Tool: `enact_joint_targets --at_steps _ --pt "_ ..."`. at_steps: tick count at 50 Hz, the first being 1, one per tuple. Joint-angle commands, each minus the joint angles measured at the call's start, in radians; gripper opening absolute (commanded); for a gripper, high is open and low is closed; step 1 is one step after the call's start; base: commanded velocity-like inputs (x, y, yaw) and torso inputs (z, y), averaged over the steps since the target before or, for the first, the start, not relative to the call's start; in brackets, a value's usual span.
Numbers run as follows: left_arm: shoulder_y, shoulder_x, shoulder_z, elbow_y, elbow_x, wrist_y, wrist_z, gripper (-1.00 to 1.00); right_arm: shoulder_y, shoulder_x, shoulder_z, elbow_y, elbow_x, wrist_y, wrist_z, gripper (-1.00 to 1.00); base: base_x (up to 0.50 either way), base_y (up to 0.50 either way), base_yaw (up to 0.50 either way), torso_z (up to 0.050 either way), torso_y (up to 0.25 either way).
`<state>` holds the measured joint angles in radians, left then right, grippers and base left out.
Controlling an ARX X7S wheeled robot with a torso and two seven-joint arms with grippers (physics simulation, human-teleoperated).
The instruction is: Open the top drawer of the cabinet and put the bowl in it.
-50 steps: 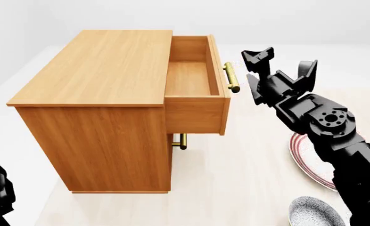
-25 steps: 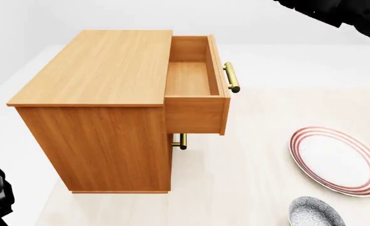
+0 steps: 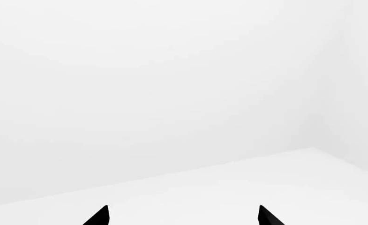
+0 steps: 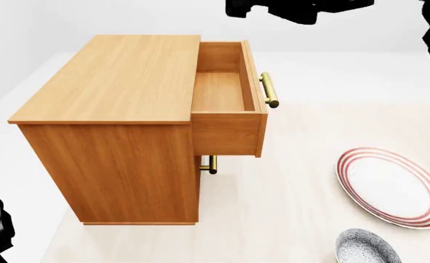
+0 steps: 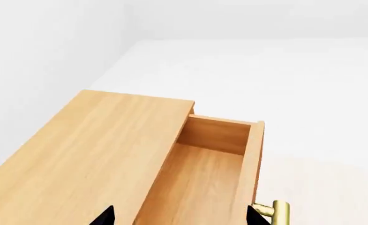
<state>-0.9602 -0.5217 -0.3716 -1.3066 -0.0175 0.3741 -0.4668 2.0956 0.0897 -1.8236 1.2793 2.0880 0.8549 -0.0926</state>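
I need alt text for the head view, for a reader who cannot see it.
A wooden cabinet stands with its top drawer pulled open and empty. To its right on the pale floor lie a red-ringed plate and, at the bottom edge, a speckled bowl.

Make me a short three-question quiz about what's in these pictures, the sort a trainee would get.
1. True or false: the top drawer of the cabinet stands open and has nothing in it.
2. Where is the bowl? A) in the drawer B) on the floor near the red-ringed plate C) on top of the cabinet
3. Fill in: in its wrist view, the right tool looks down on the ____.

Key:
1. True; the wooden box is pulled out and bare inside.
2. B; it sits at the head view's lower edge, just below the plate.
3. Cabinet; its two fingertips frame the open drawer, holding nothing.
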Motion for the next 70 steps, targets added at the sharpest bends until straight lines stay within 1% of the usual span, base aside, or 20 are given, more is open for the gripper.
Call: enact_joint_targets --at_steps 1,5,6,13,18,22,29,34,39,50,54,62,66,70 --pt "-0.002 0.001 -0.004 0.000 0.002 -0.001 0.001 1.00 0.009 -0.066 -0.401 0.029 0.266 0.087 -0.076 1.00 0.00 0.00 0.00 0.000 0.000" --pt "0.000 0.003 -0.004 0.000 0.004 0.000 0.001 1.00 0.012 -0.086 -0.563 0.029 0.389 0.077 -0.121 1.00 0.00 0.00 0.00 0.000 0.000" --pt "0.000 0.003 -0.005 0.000 0.004 -0.001 0.001 1.00 0.011 -0.089 -0.578 0.029 0.395 0.077 -0.129 1.00 0.00 0.00 0.00 0.000 0.000" --pt "0.001 0.003 -0.007 -0.001 0.005 -0.001 0.002 1.00 -0.005 -0.089 -0.453 0.028 0.259 0.104 -0.114 1.00 0.00 0.00 0.00 0.000 0.000" --pt "0.001 0.004 -0.008 0.000 0.006 0.000 0.003 1.00 -0.021 -0.089 -0.316 0.026 0.101 0.130 -0.103 1.00 0.00 0.00 0.00 0.000 0.000" --pt "0.002 0.005 -0.008 0.004 0.007 -0.004 0.003 1.00 -0.032 -0.089 -0.244 0.027 0.018 0.153 -0.092 1.00 0.00 0.00 0.00 0.000 0.000" --pt "0.027 0.015 -0.012 0.064 0.002 -0.044 0.001 1.00 -0.066 -0.089 -0.121 0.025 -0.111 0.176 -0.086 1.00 0.00 0.00 0.00 0.000 0.000" --pt "0.036 0.019 -0.014 0.096 -0.001 -0.066 0.001 1.00 -0.085 -0.090 -0.051 0.020 -0.201 0.187 -0.080 1.00 0.00 0.00 0.00 0.000 0.000" --pt "0.030 0.018 -0.011 0.082 0.001 -0.059 0.001 1.00 -0.099 -0.090 0.014 0.022 -0.271 0.196 -0.077 1.00 0.00 0.00 0.00 0.000 0.000" --pt "0.008 0.014 -0.005 0.027 0.005 -0.025 0.004 1.00 -0.156 -0.089 0.115 0.027 -0.347 0.186 -0.073 1.00 0.00 0.00 0.00 0.000 0.000" --pt "0.002 0.012 -0.003 0.008 0.007 -0.012 0.005 1.00 -0.169 -0.089 0.092 0.029 -0.318 0.172 -0.068 1.00 0.00 0.00 0.00 0.000 0.000" --pt "0.003 0.013 -0.002 0.002 0.008 -0.007 0.005 1.00 -0.192 -0.089 -0.038 0.029 -0.209 0.135 -0.079 1.00 0.00 0.00 0.00 0.000 0.000" --pt "0.002 0.014 -0.002 0.002 0.009 -0.006 0.006 1.00 -0.192 -0.089 -0.123 0.029 -0.142 0.119 -0.088 1.00 0.00 0.00 0.00 0.000 0.000" --pt "0.002 0.015 -0.001 0.002 0.010 -0.004 0.006 1.00 -0.183 -0.089 -0.262 0.029 -0.045 0.098 -0.107 1.00 0.00 0.00 0.00 0.000 0.000"
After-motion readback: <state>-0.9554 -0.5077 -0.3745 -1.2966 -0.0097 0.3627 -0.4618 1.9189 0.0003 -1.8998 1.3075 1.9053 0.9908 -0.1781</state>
